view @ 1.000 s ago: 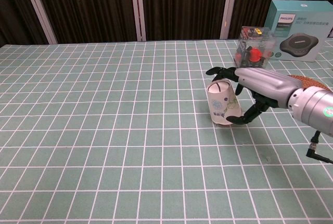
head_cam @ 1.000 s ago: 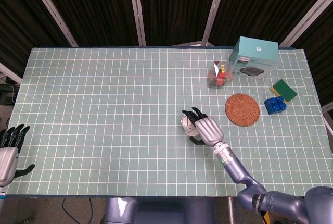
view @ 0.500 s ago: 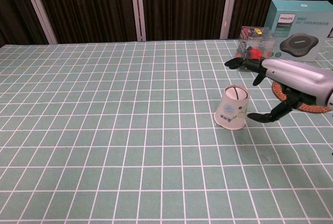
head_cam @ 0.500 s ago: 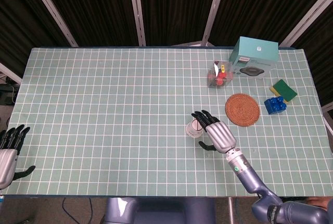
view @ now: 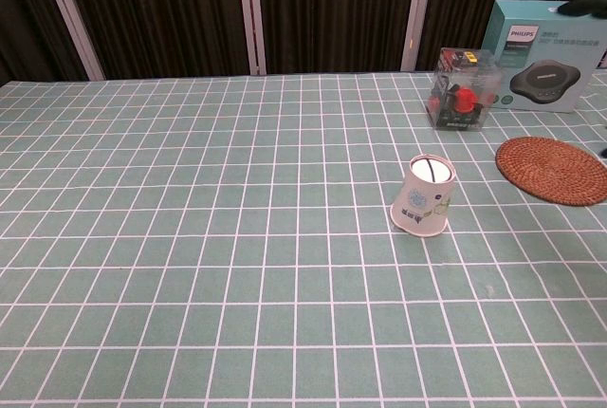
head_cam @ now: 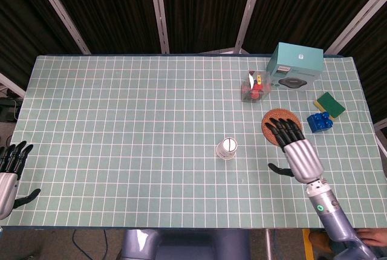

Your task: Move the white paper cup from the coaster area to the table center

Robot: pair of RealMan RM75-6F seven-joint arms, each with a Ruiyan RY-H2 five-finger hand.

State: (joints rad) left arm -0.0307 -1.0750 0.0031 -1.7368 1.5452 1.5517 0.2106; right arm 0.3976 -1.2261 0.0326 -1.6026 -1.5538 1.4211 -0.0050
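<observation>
- The right hand (head_cam: 296,149) has pulled away from the cup (head_cam: 227,148) since half a second ago; then it hung just beside the cup, now it is well to the right, its dark fingertips (head_cam: 282,128) over the coaster (head_cam: 280,117).
- Its fingers are spread apart and hold nothing.
- The cup stays where it was left, upside down on the mat (head_cam: 121,121) near the table centre, well apart from the coaster. In the chest view it leans slightly, its wide rim down (view: 423,209).
- The left hand (head_cam: 8,172) has barely shifted; it sits at the near left corner, off the mat's edge, fingers apart and empty.
- At the far right stand a teal box (head_cam: 294,66) and, just to its left, a clear case (head_cam: 255,86) with red pieces inside.
- To the right of the coaster lie a blue block (head_cam: 318,120) and a green and yellow sponge (head_cam: 329,104), close together.
- Nothing stands between the cup and the right hand.
- In the chest view the right hand has almost gone: only dark tips at the right edge, one before the box (view: 585,4); I cannot tell more from there.
- The left hand does not show in the chest view, and the head view cuts it at the frame edge.
- The print on the cup is too small to read.
</observation>
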